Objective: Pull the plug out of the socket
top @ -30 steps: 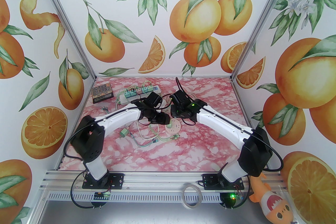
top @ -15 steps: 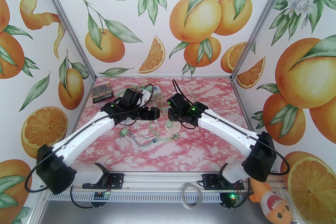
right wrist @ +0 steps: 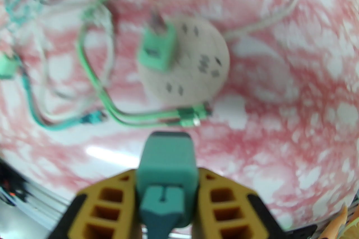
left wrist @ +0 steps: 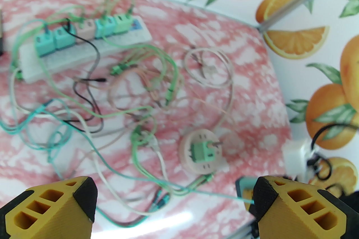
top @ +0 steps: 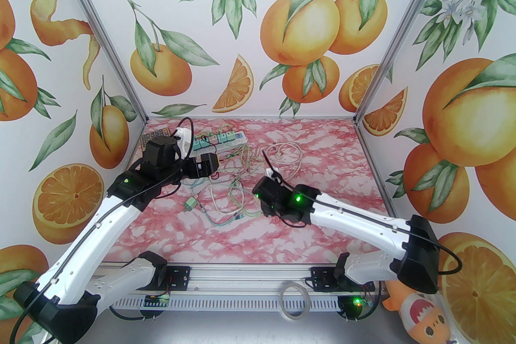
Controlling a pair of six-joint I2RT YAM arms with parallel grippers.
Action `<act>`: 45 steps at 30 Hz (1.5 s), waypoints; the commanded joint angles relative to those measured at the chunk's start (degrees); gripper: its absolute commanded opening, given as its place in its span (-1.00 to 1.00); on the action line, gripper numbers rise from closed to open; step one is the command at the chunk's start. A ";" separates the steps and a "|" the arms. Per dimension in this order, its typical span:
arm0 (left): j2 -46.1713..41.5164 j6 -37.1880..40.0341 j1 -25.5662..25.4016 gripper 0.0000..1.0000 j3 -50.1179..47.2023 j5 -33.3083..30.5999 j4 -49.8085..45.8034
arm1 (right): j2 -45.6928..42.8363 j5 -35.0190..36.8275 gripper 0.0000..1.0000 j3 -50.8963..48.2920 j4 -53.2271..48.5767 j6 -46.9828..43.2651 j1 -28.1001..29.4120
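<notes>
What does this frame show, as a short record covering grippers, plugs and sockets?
left gripper: open, holding nothing
right gripper: shut on teal plug, held free of any socket
round socket: lying flat, one green plug seated in it
power strip: far left, a row of plugs seated in it
task status: one plug out and in the right gripper's grip; others remain plugged in

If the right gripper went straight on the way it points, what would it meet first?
Likely the green cable connector lying on the table just ahead of the teal plug held in the right gripper; the round socket lies beyond. Blur leaves depth unsure.
</notes>
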 commanded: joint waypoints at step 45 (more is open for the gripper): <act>7.94 1.72 -1.67 0.84 -5.85 4.95 5.51 | 2.41 -7.52 0.73 1.92 10.66 -7.84 -9.93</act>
